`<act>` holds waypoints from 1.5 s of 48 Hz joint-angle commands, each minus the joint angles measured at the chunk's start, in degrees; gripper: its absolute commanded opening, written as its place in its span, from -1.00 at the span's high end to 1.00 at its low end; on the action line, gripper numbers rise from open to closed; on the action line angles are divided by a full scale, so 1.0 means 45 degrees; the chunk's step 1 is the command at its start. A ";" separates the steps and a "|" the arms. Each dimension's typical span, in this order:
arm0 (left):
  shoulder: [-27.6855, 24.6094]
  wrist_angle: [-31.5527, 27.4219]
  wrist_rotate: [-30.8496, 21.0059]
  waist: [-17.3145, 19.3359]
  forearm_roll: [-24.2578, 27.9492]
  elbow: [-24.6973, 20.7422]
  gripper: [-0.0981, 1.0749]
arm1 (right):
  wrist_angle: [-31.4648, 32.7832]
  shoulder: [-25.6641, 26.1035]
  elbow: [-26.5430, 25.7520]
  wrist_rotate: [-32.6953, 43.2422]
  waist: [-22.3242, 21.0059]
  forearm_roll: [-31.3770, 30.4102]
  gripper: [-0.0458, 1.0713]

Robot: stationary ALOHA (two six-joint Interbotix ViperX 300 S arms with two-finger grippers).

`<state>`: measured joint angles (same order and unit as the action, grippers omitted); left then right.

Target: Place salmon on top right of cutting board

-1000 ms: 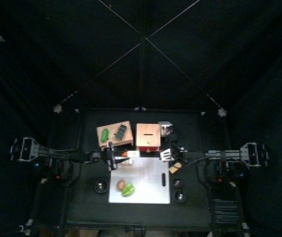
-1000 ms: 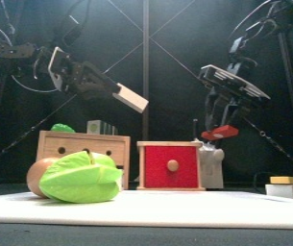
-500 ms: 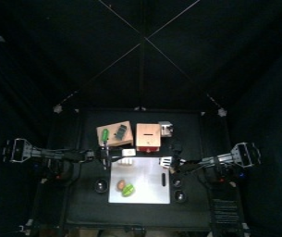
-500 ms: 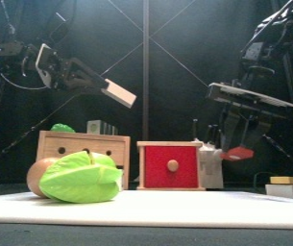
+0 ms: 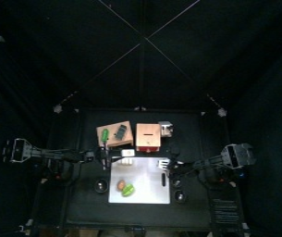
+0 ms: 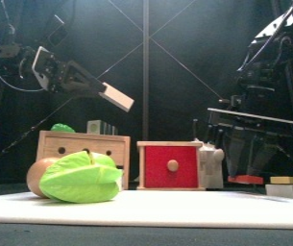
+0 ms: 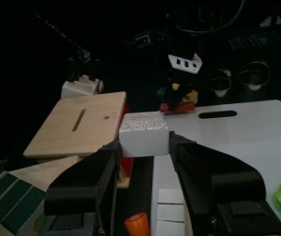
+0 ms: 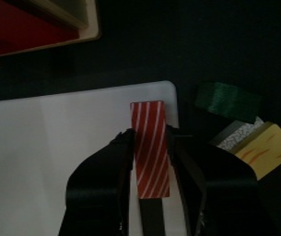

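Note:
My right gripper [image 8: 151, 140] is shut on the salmon [image 8: 149, 159], a small red-and-pale striped piece. It hangs just above the far right corner of the white cutting board [image 8: 69, 147]. In the front view the salmon [image 6: 248, 179] sits low, near the board [image 6: 161, 209]. From above, the right gripper [image 5: 169, 168] is at the board's [image 5: 150, 185] right edge. My left gripper [image 7: 143, 152] is shut on a pale block [image 7: 143, 136], raised over the table's left side [image 6: 116, 96].
A wooden box [image 6: 82, 147] and a red-fronted box [image 6: 171, 165] stand behind the board. A green leafy toy [image 6: 80, 178] lies on the board's left. Green [image 8: 228, 97], white [image 8: 241, 135] and yellow [image 8: 273, 149] blocks lie beside the board's right corner.
My right gripper has come down with the salmon, from about the height of the box tops to just over the board. The left gripper drew back slightly to the left with its block.

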<state>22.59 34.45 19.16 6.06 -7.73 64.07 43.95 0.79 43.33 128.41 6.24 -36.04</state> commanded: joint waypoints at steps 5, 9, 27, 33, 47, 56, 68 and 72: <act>0.0059 0.0039 0.0000 -0.0020 0.0000 -0.0098 -0.17 | -0.0078 0.0020 -0.0215 -0.0020 -0.0020 0.0059 -0.06; 0.0059 0.0039 0.0000 -0.0020 0.0000 -0.0098 -0.17 | -0.0117 0.0000 -0.0234 -0.0039 -0.0020 0.0059 -0.11; 0.0059 0.0039 0.0000 -0.0020 0.0020 -0.0078 -0.17 | -0.0391 -0.0156 -0.0293 -0.0020 -0.0039 0.0078 -0.48; 0.0059 0.0039 0.0000 -0.0020 0.0020 -0.0059 -0.17 | -0.0430 -0.0156 -0.0312 -0.0156 -0.0039 -0.0020 -0.48; 0.0059 0.0039 0.0000 -0.0020 0.0020 -0.0020 -0.17 | 0.0371 0.0977 -0.0430 -0.0195 0.0039 -0.0059 -0.48; 0.0059 0.0039 0.0000 -0.0020 0.0020 -0.0020 -0.17 | 0.0391 0.1719 -0.0410 -0.0293 0.0078 -0.0664 -0.48; 0.0137 0.0039 0.0059 -0.0020 0.0059 0.0020 -0.17 | -0.0723 0.2168 -0.0801 -0.1758 0.0098 -0.3379 -0.47; 0.0137 0.0039 0.0039 -0.0020 0.0059 0.0059 -0.17 | -0.1348 0.2168 -0.1016 -0.2520 0.0098 -0.4121 -0.47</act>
<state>22.85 34.37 19.34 6.06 -7.56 64.86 40.34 8.96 40.78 119.62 6.59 -51.06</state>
